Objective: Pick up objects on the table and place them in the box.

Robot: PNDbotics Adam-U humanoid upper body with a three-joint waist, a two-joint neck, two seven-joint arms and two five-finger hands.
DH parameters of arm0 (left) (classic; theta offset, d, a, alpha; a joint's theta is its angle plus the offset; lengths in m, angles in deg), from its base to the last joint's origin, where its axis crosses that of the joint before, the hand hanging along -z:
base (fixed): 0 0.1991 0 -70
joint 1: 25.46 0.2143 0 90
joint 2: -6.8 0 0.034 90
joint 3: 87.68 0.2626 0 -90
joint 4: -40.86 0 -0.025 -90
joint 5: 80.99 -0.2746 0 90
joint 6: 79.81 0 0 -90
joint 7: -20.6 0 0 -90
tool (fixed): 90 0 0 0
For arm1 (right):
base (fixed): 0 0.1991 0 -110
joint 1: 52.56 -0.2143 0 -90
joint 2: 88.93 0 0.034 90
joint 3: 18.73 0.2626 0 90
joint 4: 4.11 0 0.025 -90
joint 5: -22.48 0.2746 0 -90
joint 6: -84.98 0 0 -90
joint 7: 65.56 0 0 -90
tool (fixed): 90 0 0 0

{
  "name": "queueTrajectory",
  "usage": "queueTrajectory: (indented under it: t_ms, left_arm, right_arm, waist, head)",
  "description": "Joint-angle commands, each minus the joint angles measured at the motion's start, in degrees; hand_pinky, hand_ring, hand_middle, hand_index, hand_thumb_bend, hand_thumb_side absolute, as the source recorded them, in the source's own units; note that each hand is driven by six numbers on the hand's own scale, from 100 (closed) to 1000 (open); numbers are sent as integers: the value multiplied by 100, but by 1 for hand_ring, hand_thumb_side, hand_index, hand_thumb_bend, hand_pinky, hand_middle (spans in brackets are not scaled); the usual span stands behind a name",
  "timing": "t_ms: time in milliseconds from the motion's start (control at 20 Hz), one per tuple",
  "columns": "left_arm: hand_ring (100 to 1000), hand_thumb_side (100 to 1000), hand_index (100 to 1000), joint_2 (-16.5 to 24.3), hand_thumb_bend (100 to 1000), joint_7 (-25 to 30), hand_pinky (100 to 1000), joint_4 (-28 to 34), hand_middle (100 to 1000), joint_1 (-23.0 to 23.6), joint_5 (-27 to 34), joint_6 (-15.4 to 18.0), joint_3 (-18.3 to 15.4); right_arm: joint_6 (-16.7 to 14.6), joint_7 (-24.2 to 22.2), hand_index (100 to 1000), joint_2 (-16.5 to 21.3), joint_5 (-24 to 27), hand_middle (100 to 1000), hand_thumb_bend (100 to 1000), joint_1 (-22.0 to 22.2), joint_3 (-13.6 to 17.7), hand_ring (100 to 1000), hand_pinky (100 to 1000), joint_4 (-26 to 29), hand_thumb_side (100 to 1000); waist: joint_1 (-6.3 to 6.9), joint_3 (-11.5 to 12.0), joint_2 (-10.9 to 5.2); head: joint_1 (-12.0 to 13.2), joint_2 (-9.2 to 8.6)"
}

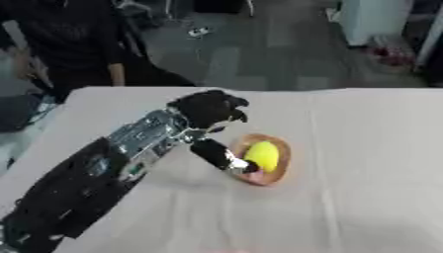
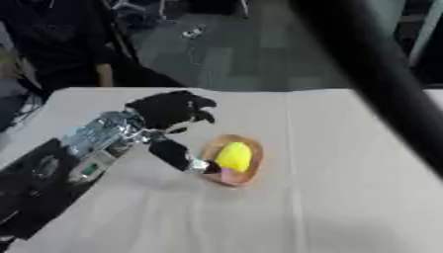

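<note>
A yellow, lemon-like object (image 1: pixel 263 155) lies in a small orange-brown dish (image 1: pixel 280 170) near the middle of the white table. Something small and pink (image 1: pixel 253 174) shows at the dish's near rim. My left arm comes in from the lower left. My left hand (image 1: pixel 207 109) hovers just left of and behind the dish. Its fingers (image 1: pixel 235 109) are loosely bent and hold nothing. Its thumb (image 1: pixel 216 153) stretches down to the dish's left rim, beside the yellow object. My right hand shows in neither view.
The white table cloth (image 1: pixel 363 148) spreads wide to the right and front of the dish. A person in dark clothes (image 1: pixel 69 39) sits at the far left corner. A blurred dark bar (image 2: pixel 380 84) crosses the upper right of the right eye view.
</note>
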Motion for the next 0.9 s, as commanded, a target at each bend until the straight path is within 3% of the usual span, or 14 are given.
queueTrajectory:
  t_ms: [50,300,350,400,550,700,900]
  left_arm:
    - [895,1000,865,192,433,-519,987,420,941,345,294,-213,-420]
    - [688,1000,797,-266,397,-2648,749,448,836,1032,1048,-189,-980]
    - [697,1000,800,-308,396,-3006,759,448,841,1109,1194,-165,-1010]
    - [611,1000,774,-487,403,-3465,661,448,796,1137,1380,-124,-1117]
    - [580,1000,768,-888,405,-4679,620,449,781,1195,1960,173,-1273]
    - [563,1000,772,-1137,400,-5337,614,449,767,1261,2351,450,-1270]
    - [553,1000,769,-1248,393,-5543,604,449,759,1272,2664,593,-1168]
  right_arm:
    - [-32,109,508,-13,-221,435,100,78,30,379,206,77,1000]
    - [-80,290,509,-234,-800,436,100,362,-111,380,199,77,1000]
    - [-92,343,509,-262,-905,436,100,387,-143,380,199,77,1000]
    - [-95,395,509,-312,-1022,437,100,453,-170,380,197,77,1000]
    - [-120,557,509,-447,-1383,437,100,609,-265,380,195,77,1000]
    - [-129,685,509,-563,-1734,438,100,721,-404,380,191,77,1000]
    - [-115,872,510,-666,-2138,439,100,842,-553,381,191,77,1000]
  waist:
    - [-62,82,-50]
    - [-205,371,-40]
    - [-215,392,-39]
    - [-251,462,-41]
    - [-321,610,-47]
    - [-370,733,-44]
    - [-393,852,-55]
  head:
    - [-180,-56]
    - [-480,-153]
    - [-498,-160]
    - [-550,-162]
    - [-683,-126]
    - [-817,-5]
    - [-835,175]
